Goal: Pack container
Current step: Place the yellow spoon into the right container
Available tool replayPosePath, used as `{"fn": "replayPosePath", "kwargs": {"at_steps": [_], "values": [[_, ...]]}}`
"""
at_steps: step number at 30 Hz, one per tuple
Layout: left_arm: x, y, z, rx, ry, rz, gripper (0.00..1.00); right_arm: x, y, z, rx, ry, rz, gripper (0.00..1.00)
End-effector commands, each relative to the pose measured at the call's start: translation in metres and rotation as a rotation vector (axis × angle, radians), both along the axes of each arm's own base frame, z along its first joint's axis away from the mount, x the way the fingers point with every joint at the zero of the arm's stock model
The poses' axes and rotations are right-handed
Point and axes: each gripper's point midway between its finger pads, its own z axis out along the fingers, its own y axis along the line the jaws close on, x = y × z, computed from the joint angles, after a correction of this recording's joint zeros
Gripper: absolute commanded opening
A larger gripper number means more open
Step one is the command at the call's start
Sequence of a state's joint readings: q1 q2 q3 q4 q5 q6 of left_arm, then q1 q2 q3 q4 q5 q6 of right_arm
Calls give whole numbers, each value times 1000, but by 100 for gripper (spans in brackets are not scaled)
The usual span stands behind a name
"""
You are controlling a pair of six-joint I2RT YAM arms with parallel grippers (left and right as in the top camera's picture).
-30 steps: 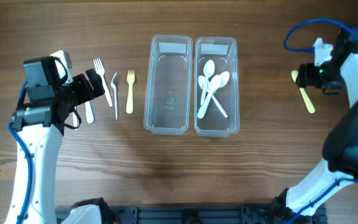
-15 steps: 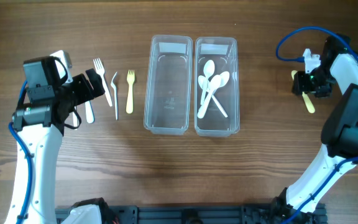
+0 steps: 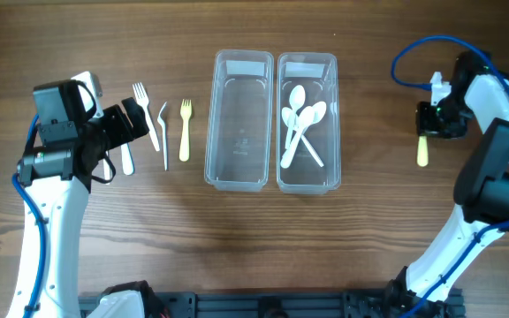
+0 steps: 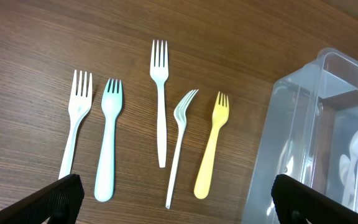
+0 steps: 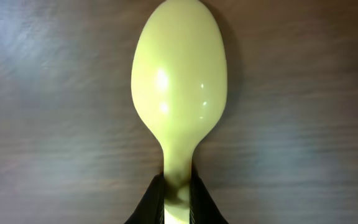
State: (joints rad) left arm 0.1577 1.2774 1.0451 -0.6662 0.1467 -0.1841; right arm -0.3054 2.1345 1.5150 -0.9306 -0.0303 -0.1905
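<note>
The right gripper (image 5: 178,198) is pinched shut on the yellow spoon (image 5: 179,93) at its thin neck, well apart from the spoon container (image 3: 307,124). With so narrow a hold it could swivel or drop mid-carry. The left gripper (image 4: 179,202) hangs wide open and empty above the forks (image 4: 159,93)

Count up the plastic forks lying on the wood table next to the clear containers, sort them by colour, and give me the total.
White plastic forks: 3
Pale blue plastic fork: 1
Yellow plastic fork: 1
Total: 5
</note>
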Motion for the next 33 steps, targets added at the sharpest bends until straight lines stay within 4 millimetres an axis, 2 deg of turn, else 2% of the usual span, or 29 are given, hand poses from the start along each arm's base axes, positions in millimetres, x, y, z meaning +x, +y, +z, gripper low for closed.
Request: {"fn": "replayPosePath", "kwargs": {"at_steps": [1, 4, 6, 9, 11, 14, 17, 18, 21, 24, 26, 29, 30, 31, 32, 33], "values": [[4, 4, 7, 21, -20, -6, 100, 27, 46, 31, 97, -85, -7, 4], [4, 4, 7, 21, -20, -6, 100, 43, 78, 71, 136, -178, 25, 4], [4, 4, 7, 21, -20, -6, 100, 52, 109, 113, 146, -271, 64, 4], [4, 4, 7, 21, -20, -6, 100, 52, 147, 162, 157, -388, 123, 4], [4, 4, 7, 21, -20, -6, 100, 48, 171, 180, 175, -423, 141, 4], [4, 4, 7, 21, -20, -6, 100, 41, 205, 181, 203, -412, 174, 4], [4, 4, 7, 21, -20, -6, 100, 34, 238, 155, 229, -374, 198, 4], [4, 4, 7, 21, -20, -6, 100, 27, 257, 134, 243, -328, 185, 4], [4, 4, 8, 21, -20, -6, 100, 14, 283, 104, 248, -258, 193, 5], [4, 4, 8, 21, -21, -6, 100, 12, 296, 94, 253, -249, 179, 5], [4, 4, 8, 21, -20, -6, 100, 17, 302, 94, 250, -277, 207, 13], [4, 4, 7, 19, -19, -6, 100, 30, 294, 106, 211, -342, 209, 43], [3, 4, 7, 19, -17, -6, 100, 35, 290, 114, 209, -367, 201, 48], [2, 3, 6, 19, -12, -6, 100, 41, 285, 125, 210, -403, 206, 54], [2, 3, 6, 18, -10, -6, 100, 52, 273, 148, 210, -474, 203, 67], [3, 4, 7, 19, -14, -6, 100, 58, 260, 165, 208, -520, 178, 72]]}}
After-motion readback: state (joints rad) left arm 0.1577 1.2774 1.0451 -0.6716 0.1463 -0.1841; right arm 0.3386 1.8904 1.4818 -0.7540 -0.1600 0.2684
